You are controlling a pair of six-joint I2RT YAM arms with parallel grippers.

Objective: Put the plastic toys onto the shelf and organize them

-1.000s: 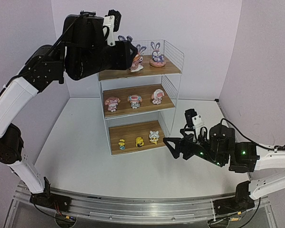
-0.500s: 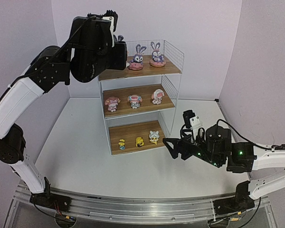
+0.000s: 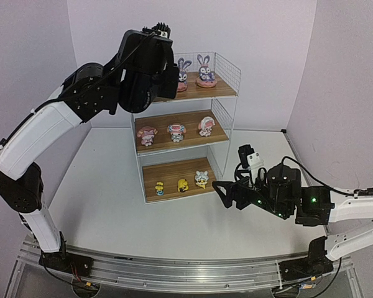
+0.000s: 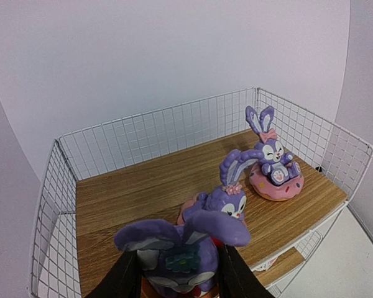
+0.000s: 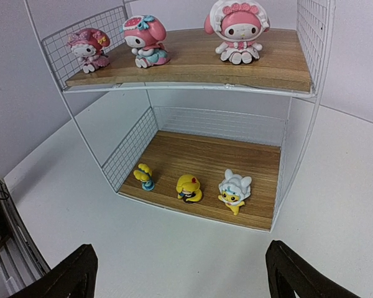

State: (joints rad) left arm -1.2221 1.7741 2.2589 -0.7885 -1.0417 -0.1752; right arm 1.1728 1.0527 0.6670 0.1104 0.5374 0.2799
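My left gripper [image 3: 166,79] is shut on a purple bunny [image 4: 181,248], holding it over the left part of the shelf's top board [image 4: 130,192], just in front of a second bunny [image 4: 229,202]. A third bunny [image 4: 270,164] sits on a pink ring at the right. I cannot tell whether the held bunny touches the board. Three pink-and-white figures [image 3: 176,131] stand on the middle board, and three yellowish ones [image 3: 183,184] on the bottom board. My right gripper [image 3: 222,194] is open and empty, well above the table in front of the shelf [image 3: 227,71].
The white wire mesh rises around the top board's back and sides [image 4: 149,130]. The right wrist view shows the pink figures [image 5: 146,39] and yellowish figures [image 5: 189,187] in rows. White table [image 3: 99,205] lies left of and in front of the shelf, with lilac walls close behind.
My left arm has turned its gripper with the bunny over the top board's left part. My right gripper has barely moved.
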